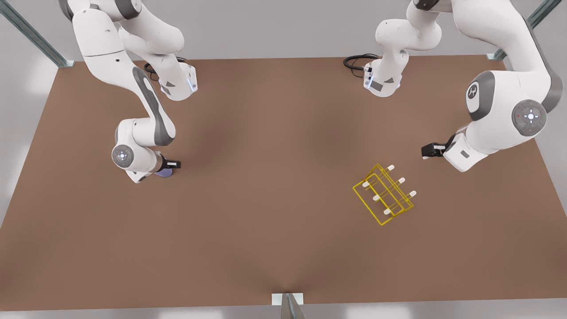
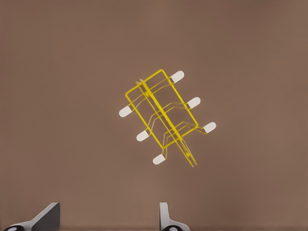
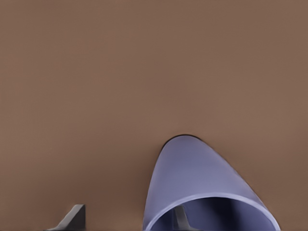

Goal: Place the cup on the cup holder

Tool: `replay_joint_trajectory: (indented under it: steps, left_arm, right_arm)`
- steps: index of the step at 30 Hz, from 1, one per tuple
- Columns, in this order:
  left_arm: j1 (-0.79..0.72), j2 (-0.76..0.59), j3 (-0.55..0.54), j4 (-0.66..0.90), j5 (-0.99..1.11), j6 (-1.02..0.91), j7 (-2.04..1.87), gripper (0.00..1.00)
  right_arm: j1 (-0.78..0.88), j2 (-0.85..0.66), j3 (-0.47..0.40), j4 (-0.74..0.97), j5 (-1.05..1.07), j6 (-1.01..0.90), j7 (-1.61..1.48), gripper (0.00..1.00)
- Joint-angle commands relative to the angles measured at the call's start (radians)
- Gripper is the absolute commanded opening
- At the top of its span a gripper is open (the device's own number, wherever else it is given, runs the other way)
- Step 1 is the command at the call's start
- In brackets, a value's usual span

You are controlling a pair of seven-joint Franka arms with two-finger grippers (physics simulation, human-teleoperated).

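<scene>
The lavender-blue cup (image 1: pixel 163 173) sits on the brown table at the front view's left, mostly hidden under the right arm's hand. My right gripper (image 1: pixel 171 165) is at the cup and open. In the right wrist view the cup (image 3: pixel 192 173) turns its open rim toward the camera, and the right gripper (image 3: pixel 127 219) has one finger inside the rim and the other outside the wall, well apart from it. The yellow wire cup holder (image 1: pixel 384 195) with white-tipped prongs stands at the front view's right. My left gripper (image 1: pixel 428 150) hovers open beyond the cup holder (image 2: pixel 163 118), holding nothing.
The brown table (image 1: pixel 266 199) spreads wide between the cup and the holder. Both arm bases and a black cable (image 1: pixel 356 61) are at the far edge. Metal frame posts (image 1: pixel 290 308) stand at the table's near edge and far corners.
</scene>
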Motion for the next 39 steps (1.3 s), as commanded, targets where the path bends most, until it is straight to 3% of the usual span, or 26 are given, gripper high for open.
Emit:
replay_joint_trajectory:
  steps: [1, 2, 3, 10, 12, 16, 20, 24, 28, 32, 35, 39]
  left_arm:
    - [0.0, 0.0, 0.0, 0.001, 0.001, 0.0, 0.001, 1.0]
    - [0.0, 0.0, 0.0, 0.001, 0.001, 0.0, 0.001, 1.0]
    - [0.0, 0.001, 0.0, 0.001, 0.001, 0.003, 0.001, 1.0]
    - [0.0, 0.007, 0.0, 0.002, 0.001, 0.005, 0.001, 1.0]
    - [0.0, 0.007, 0.0, 0.002, 0.001, 0.002, 0.0, 1.0]
    - [0.0, 0.007, 0.0, 0.002, 0.001, -0.005, 0.001, 1.0]
    - [0.0, 0.007, 0.0, 0.002, 0.001, -0.006, 0.001, 1.0]
    - [0.0, 0.007, 0.0, 0.001, 0.002, -0.009, 0.001, 1.0]
    - [0.0, 0.007, 0.006, 0.001, 0.002, -0.008, 0.001, 1.0]
    - [0.0, 0.003, 0.008, 0.002, 0.004, -0.009, 0.001, 1.0]
    - [0.0, 0.035, 0.009, 0.012, 0.057, 0.006, -0.011, 1.0]
    - [-0.07, 0.072, -0.087, 0.015, 0.088, 0.006, -0.588, 1.0]
  right_arm:
    - [-0.007, 0.001, 0.0, -0.001, 0.0, 0.037, 0.005, 0.53]
    - [-0.01, 0.003, 0.0, -0.001, 0.0, 0.035, 0.005, 0.33]
    - [-0.015, 0.003, 0.0, -0.001, 0.0, 0.032, 0.005, 0.21]
    - [-0.015, 0.0, 0.0, 0.021, -0.028, -0.001, 0.018, 0.21]
    - [-0.015, -0.01, 0.046, 0.072, -0.018, -0.069, 0.104, 0.21]
    - [-0.001, 0.043, 0.1, 0.196, 0.23, -0.135, 0.092, 0.21]
    - [0.048, 0.205, 0.104, 0.313, 0.794, -0.13, -0.162, 0.21]
    - [0.154, 0.36, 0.104, 0.514, 1.08, -0.083, -0.201, 0.21]
    - [0.227, 0.457, 0.121, 0.649, 1.212, -0.066, -0.195, 0.21]
    - [0.299, 0.657, 0.187, 0.865, 1.233, -0.009, -0.195, 0.21]
    - [0.347, 0.822, 0.184, 1.071, 1.229, -0.014, -0.196, 0.21]
    - [0.341, 0.865, 0.127, 1.101, 1.216, -0.106, -0.235, 0.21]
